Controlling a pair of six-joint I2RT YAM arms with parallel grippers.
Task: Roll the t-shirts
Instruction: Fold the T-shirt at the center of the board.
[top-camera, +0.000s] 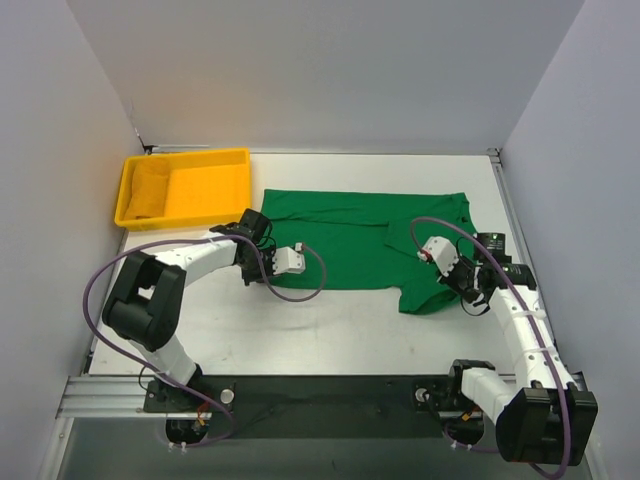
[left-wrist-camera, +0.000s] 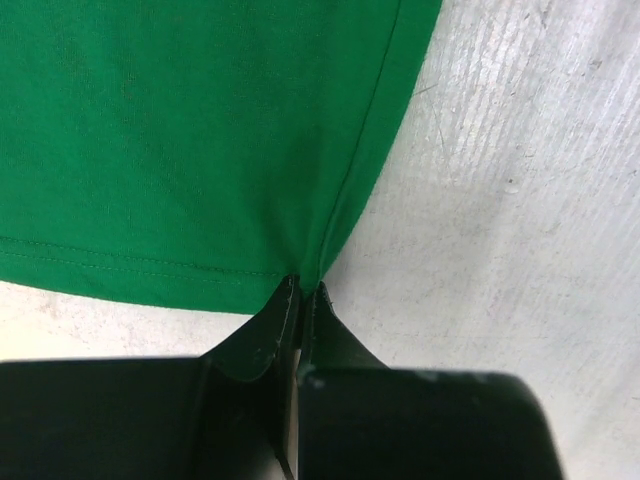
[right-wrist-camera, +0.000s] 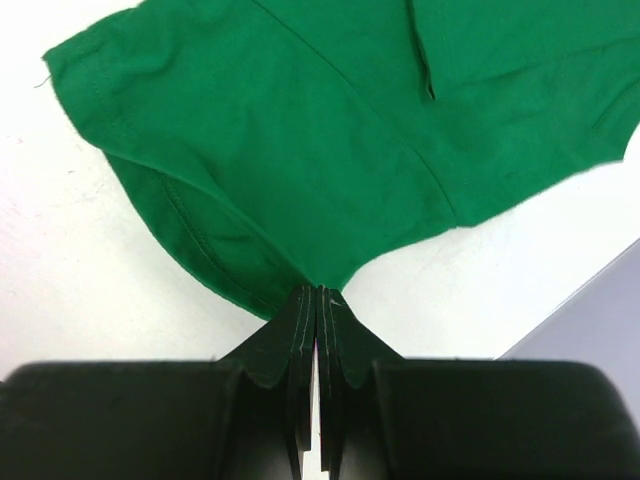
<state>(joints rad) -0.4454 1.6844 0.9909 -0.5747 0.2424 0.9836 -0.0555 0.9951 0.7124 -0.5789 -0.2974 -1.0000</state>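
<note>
- The green t-shirt (top-camera: 350, 240) lay spread flat on the white table (top-camera: 330, 330), stretched sideways between the two arms; its left edge sat just beside the yellow tray (top-camera: 125, 200), which stood in the far-left corner.
- The left gripper (top-camera: 260, 222) was down at the shirt's left edge; in its wrist view the jaws of the left gripper (left-wrist-camera: 303, 290) were pressed together on a corner of the cloth (left-wrist-camera: 180, 140), where the stitched hem met a side edge; the fabric puckered slightly into the pinch.
- The right gripper (top-camera: 458, 288) was at the near-right part of the shirt, where a flap of cloth jutted towards the arms; from its wrist view the right gripper (right-wrist-camera: 318, 292) had its jaws clamped tight on the edge of the fabric (right-wrist-camera: 300, 150), next to a rounded, hemmed opening that looked like a sleeve.
- The left pinched spot stayed low on the table, the right one was held a little above it; the rest of the shirt lay smooth, with a fold line across its left half and a folded flap on its right half.
</note>
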